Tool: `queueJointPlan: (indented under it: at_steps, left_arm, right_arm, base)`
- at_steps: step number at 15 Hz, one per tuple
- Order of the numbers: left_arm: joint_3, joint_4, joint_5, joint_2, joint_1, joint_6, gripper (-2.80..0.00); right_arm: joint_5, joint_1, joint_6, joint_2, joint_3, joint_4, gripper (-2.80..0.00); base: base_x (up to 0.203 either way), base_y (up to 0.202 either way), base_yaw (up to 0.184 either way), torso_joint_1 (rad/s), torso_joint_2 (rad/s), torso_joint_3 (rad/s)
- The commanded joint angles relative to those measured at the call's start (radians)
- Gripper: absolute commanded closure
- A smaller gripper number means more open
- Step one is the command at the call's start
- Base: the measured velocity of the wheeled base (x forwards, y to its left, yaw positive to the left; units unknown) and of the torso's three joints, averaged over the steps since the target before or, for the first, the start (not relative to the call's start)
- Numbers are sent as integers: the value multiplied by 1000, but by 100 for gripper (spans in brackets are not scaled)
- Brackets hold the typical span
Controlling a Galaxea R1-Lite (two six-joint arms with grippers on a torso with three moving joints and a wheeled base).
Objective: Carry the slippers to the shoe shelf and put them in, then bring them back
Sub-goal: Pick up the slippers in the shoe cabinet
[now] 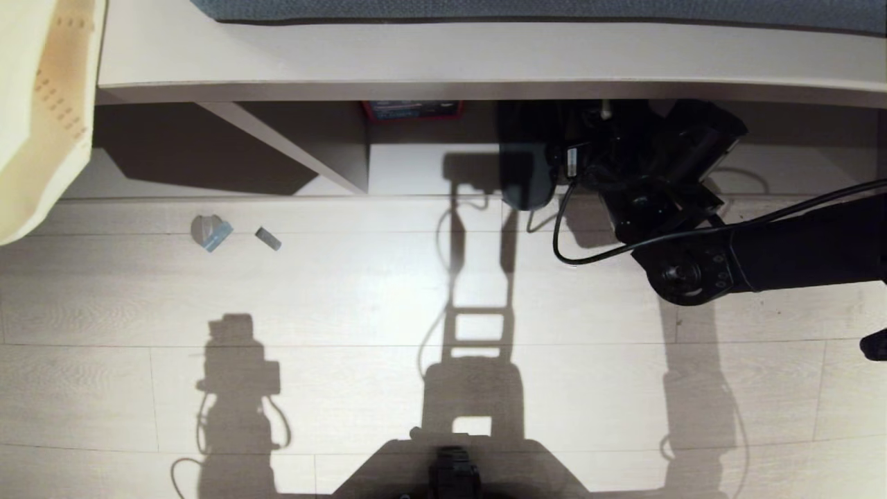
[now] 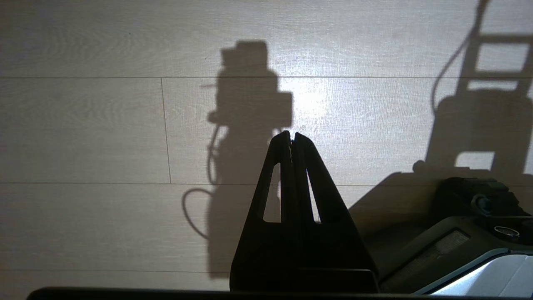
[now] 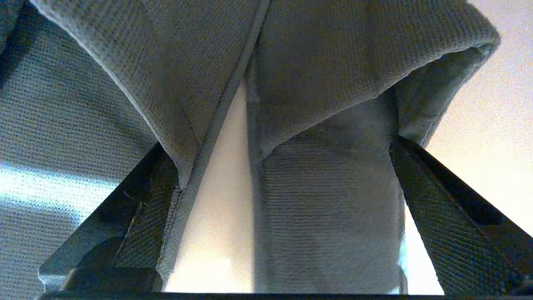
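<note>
**Slippers at the shelf mouth, right fingers spread wide**

Spread as wide as they go, the right gripper [image 3: 275, 208] fingers [image 3: 449, 225], the slippers' inner sides between them. Dark grey waffle fabric between and beyond the fingers in the right wrist view: two slippers side by side, a pale gap showing between them. Unclear whether the fingers press on the fabric or merely straddle it; hard to call it a hold either way.

Seen from the head view, right gripper [image 1: 554, 163] reaching into the shoe shelf [image 1: 416, 170], just under the upper board with its blue cushion [image 1: 485, 8]. A dark rounded slipper end [image 1: 528, 190] poking out at the front edge of the shelf's pale base board, over the seam with the wood floor [image 1: 346, 291]. Vertical divider [image 1: 326, 149] to the left of the slippers, a small red-edged box [image 1: 412, 109] deep at the back of the cubby.

Left gripper [image 2: 291, 137] fingers pressed together, empty, hanging over bare floor beside the robot's base; parked, by the look of it.

Out on the floor, well left of the work: a small round scrap [image 1: 208, 231] and a grey chip [image 1: 267, 238]. A cream bag [image 1: 41, 104] at the far left edge.

Progress, as a judgement: slippers at or in the shelf, so the carry looks done; either the placing is finishing or the pick-up for the return is starting. Return trip not yet done in any case.
</note>
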Motion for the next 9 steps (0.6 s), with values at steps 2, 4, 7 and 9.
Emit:
queueJointPlan:
  at_steps: [2, 4, 7, 9]
  left_arm:
    - [8, -1, 0, 1, 0, -1, 0]
    - [8, -1, 0, 1, 1, -1, 0]
    - [8, -1, 0, 1, 1, 1, 0]
    - [8, -1, 0, 1, -1, 1, 0]
  right_arm:
    - [6, -5, 32, 56, -51, -3, -280]
    - [34, -13, 65, 63, -53, -7, -280]
    - [52, -18, 90, 64, -58, -7, 0]
    - [68, -26, 91, 76, -80, -8, 0]
  base:
    - [0, 0, 0, 0, 0, 0]
    - [0, 0, 0, 0, 0, 0]
    - [0, 0, 0, 0, 0, 0]
    - [0, 0, 0, 0, 0, 0]
